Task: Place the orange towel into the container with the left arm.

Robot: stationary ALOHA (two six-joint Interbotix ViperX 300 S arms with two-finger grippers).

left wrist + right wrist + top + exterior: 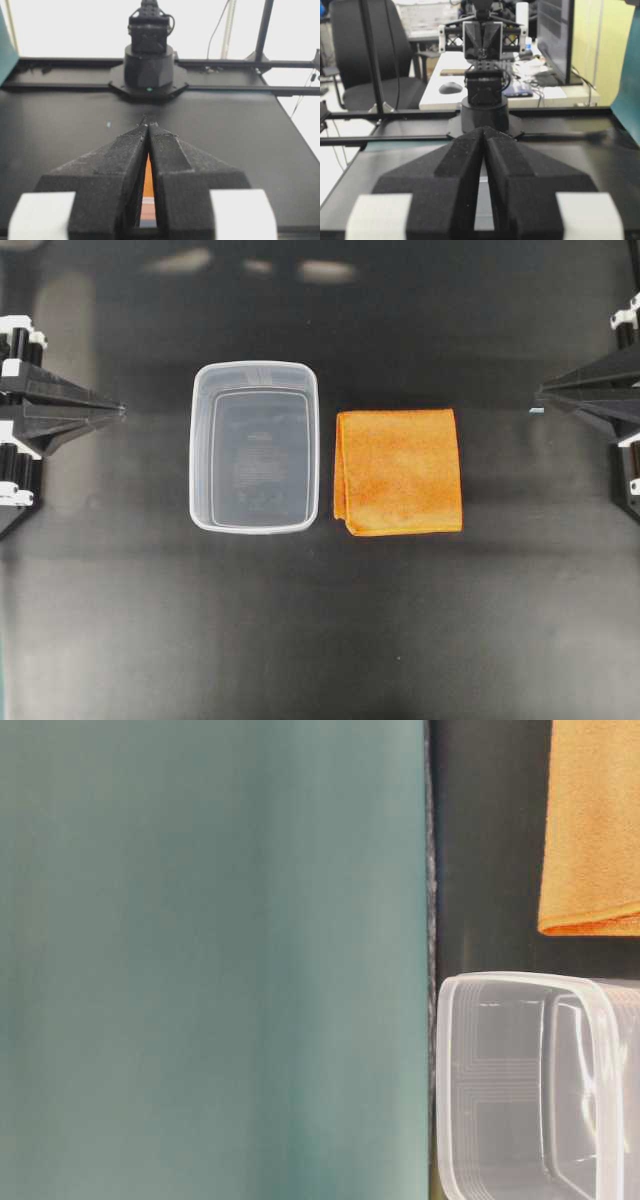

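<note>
The orange towel (399,471) lies folded flat on the black table, just right of the container (255,446), a clear empty tub. Both show in the table-level view, the towel (592,830) above the container (535,1085). My left gripper (118,410) is shut and empty at the left edge, well left of the container; in its wrist view (148,122) a sliver of orange shows through the slit behind the tips. My right gripper (540,393) is shut and empty at the right edge, right of the towel; its tips meet in its wrist view (484,130).
The opposite arm's base (148,67) stands at the table's far edge in the left wrist view, the other base (484,107) in the right wrist view. A teal panel (210,960) fills the left of the table-level view.
</note>
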